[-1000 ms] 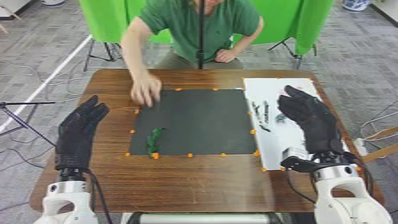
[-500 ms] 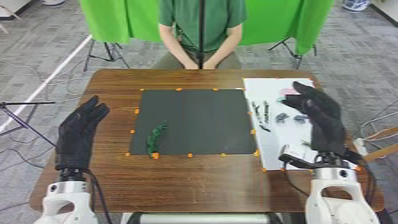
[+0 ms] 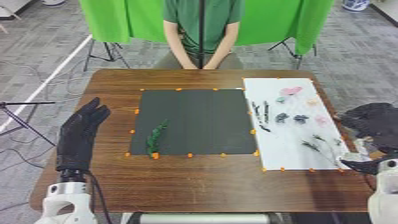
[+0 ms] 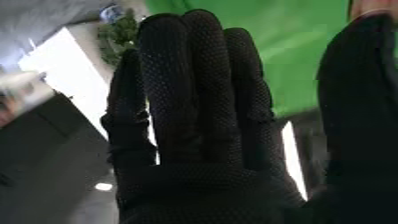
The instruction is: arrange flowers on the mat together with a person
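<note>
So my right hand (image 3: 373, 122) has been swinging outward since the last frame: it was hanging over the white sheet (image 3: 282, 156), and now it's hovering out past the right edge of the tabletop (image 3: 213, 187). That's uncovering the loose green sprigs (image 3: 311, 145) by the sheet's near end. The green stem (image 3: 157, 136) is staying put, lying on the dark mat (image 3: 202, 120) close to its near left corner, leafy end pointing toward the far edge.

Grip check: the right hand is only about half open and closing, fingers drawn together, and it's holding nothing. My left hand (image 3: 78, 135) is waiting by the left edge, also open and empty.

Still sitting on the sheet: the pink flower (image 3: 291, 91) toward the far edge, two dark flowers (image 3: 290, 118) around the middle, and dark twigs (image 3: 266, 112) along the left edge. I'm guessing the next pick is coming from there.

Handling-wise, I'm expecting everything to be super light. The sprigs are probably bendy and a bit slippery in gloves, so I'd be pinching low on the bare stalk. The flower heads are looking soft and easy to crush, so I'd be going gently from the sides, not pressing down.
</note>
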Controlling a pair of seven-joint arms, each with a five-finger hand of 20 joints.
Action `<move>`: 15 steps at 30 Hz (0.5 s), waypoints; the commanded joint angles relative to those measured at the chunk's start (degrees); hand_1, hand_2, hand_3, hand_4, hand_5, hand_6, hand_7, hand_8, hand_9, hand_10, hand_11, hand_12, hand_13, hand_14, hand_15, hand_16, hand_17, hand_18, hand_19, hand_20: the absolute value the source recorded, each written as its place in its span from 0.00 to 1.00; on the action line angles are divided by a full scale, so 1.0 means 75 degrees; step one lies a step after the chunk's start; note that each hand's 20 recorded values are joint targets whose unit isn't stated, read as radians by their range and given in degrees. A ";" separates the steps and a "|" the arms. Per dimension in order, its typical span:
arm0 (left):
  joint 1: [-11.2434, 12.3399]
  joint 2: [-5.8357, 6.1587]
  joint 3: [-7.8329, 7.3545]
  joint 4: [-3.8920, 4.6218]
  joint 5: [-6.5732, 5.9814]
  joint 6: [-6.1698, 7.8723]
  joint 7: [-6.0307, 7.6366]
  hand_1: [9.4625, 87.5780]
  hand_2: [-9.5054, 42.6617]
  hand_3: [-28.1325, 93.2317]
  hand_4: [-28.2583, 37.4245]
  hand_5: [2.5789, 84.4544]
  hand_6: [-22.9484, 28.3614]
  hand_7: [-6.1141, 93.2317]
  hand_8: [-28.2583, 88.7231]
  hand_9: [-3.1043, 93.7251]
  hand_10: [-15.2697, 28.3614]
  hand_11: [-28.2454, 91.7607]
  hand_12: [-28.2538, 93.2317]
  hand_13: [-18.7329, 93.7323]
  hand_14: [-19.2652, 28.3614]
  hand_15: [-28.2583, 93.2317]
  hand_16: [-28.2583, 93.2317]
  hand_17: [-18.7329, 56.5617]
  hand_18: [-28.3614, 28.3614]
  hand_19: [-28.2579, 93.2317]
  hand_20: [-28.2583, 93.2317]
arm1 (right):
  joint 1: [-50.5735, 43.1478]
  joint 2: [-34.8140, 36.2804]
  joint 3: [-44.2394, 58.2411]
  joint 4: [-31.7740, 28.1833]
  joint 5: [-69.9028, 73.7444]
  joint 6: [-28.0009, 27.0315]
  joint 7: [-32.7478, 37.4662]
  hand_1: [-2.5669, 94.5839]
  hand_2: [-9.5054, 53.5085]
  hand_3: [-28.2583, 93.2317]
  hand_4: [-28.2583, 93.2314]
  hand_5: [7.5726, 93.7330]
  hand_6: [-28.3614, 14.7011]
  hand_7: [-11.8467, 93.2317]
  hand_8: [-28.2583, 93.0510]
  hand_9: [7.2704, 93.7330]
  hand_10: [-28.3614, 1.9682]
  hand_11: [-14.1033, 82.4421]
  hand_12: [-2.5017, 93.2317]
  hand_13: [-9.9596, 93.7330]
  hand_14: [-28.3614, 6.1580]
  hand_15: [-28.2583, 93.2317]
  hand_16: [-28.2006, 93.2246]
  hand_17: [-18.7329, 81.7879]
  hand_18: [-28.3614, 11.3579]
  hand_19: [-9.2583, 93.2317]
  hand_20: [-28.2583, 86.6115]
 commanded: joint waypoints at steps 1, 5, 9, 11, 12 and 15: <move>0.0105 -0.0013 0.0007 -0.0006 0.0052 -0.0048 -0.0129 0.24 0.01 0.75 0.10 0.50 0.52 0.20 0.19 0.48 0.64 0.37 0.35 0.47 0.74 0.33 0.25 0.33 0.64 0.25 0.37 | -0.0129 0.0230 -0.0120 0.0318 -0.2192 -0.1020 0.0542 0.50 0.00 0.57 0.00 0.73 0.67 0.31 0.14 0.83 0.58 0.40 0.25 0.80 0.57 0.70 0.43 0.49 0.22 0.75 0.65; 0.0100 -0.0018 0.0012 -0.0016 0.0042 -0.0029 -0.0139 0.24 0.01 0.75 0.10 0.50 0.53 0.20 0.19 0.48 0.64 0.37 0.35 0.46 0.74 0.33 0.25 0.33 0.64 0.25 0.37 | 0.0088 0.0377 -0.0499 0.0624 -0.2272 -0.1123 0.0887 0.50 0.00 0.58 0.00 0.75 0.67 0.31 0.15 0.86 0.60 0.40 0.25 0.82 0.59 0.73 0.44 0.50 0.20 0.78 0.67; 0.0096 -0.0034 0.0017 -0.0005 0.0062 -0.0126 -0.0189 0.23 0.01 0.75 0.10 0.50 0.52 0.19 0.19 0.48 0.64 0.37 0.35 0.46 0.74 0.33 0.25 0.33 0.64 0.25 0.37 | 0.0189 0.0451 -0.0667 0.0823 -0.2154 -0.1336 0.0915 0.51 0.00 0.56 0.00 0.77 0.67 0.31 0.15 0.88 0.61 0.41 0.26 0.83 0.60 0.74 0.45 0.51 0.20 0.79 0.67; 0.0067 -0.0043 0.0040 0.0011 0.0072 -0.0126 -0.0177 0.23 0.01 0.75 0.10 0.50 0.53 0.19 0.19 0.48 0.64 0.37 0.35 0.46 0.74 0.33 0.25 0.33 0.64 0.25 0.37 | 0.0208 0.0442 -0.0676 0.0869 -0.2096 -0.1498 0.0888 0.51 0.00 0.57 0.00 0.78 0.68 0.32 0.15 0.89 0.61 0.41 0.26 0.84 0.60 0.74 0.45 0.52 0.19 0.80 0.67; 0.0055 -0.0038 0.0034 0.0012 0.0073 -0.0133 -0.0187 0.23 0.01 0.75 0.10 0.50 0.53 0.19 0.19 0.48 0.64 0.37 0.35 0.46 0.74 0.33 0.25 0.33 0.64 0.25 0.37 | 0.0213 0.0430 -0.0690 0.0892 -0.2011 -0.1508 0.0883 0.51 0.00 0.57 0.00 0.79 0.68 0.32 0.15 0.89 0.61 0.41 0.26 0.84 0.60 0.74 0.45 0.52 0.19 0.80 0.67; 0.0088 -0.0032 0.0040 0.0001 0.0069 -0.0116 -0.0194 0.23 0.01 0.75 0.10 0.50 0.53 0.19 0.19 0.48 0.64 0.37 0.35 0.46 0.74 0.33 0.25 0.33 0.64 0.25 0.37 | 0.0228 0.0425 -0.0703 0.0927 -0.1924 -0.1712 0.0872 0.51 0.00 0.57 0.00 0.79 0.68 0.31 0.15 0.90 0.61 0.40 0.26 0.84 0.59 0.73 0.45 0.52 0.19 0.80 0.67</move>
